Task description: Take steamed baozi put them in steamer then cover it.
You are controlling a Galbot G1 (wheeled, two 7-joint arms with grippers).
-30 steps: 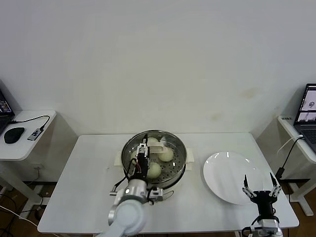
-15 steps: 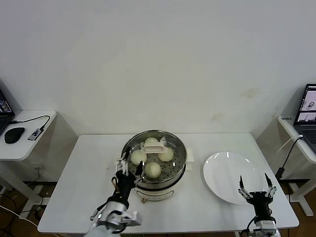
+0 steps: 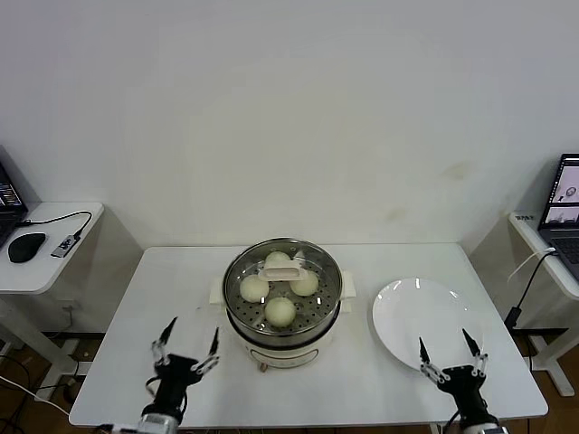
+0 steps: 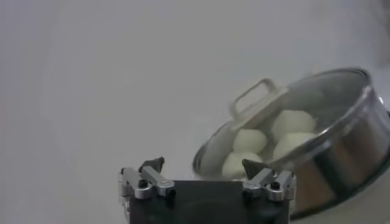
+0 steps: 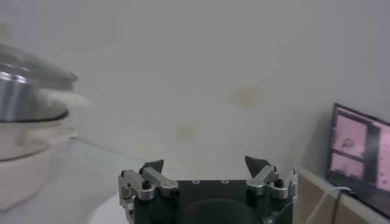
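The steamer point(image 3: 283, 316) stands at the table's middle, a steel pot on a cream base. Several baozi point(image 3: 280, 310) lie on its perforated tray. The glass cover point(image 3: 317, 262) sits on the pot, its cream handle point(image 3: 281, 268) at centre. My left gripper point(image 3: 186, 344) is open and empty at the table's front edge, left of the steamer. My right gripper point(image 3: 450, 350) is open and empty at the front edge, by the white plate. The left wrist view shows the covered steamer point(image 4: 338, 152) with baozi point(image 4: 250, 141) inside, beyond my open left gripper point(image 4: 203, 165). The right wrist view shows my open right gripper point(image 5: 205, 164).
A white plate point(image 3: 425, 323) lies right of the steamer. Side tables stand left point(image 3: 41, 262) and right point(image 3: 552, 249) of the white table point(image 3: 172, 298); a laptop point(image 3: 563, 203) is on the right one. A wall is behind.
My left gripper has drawn back from the steamer's rim to the front edge, open and empty. The right gripper has moved a little at the front edge. The cover rests on the pot.
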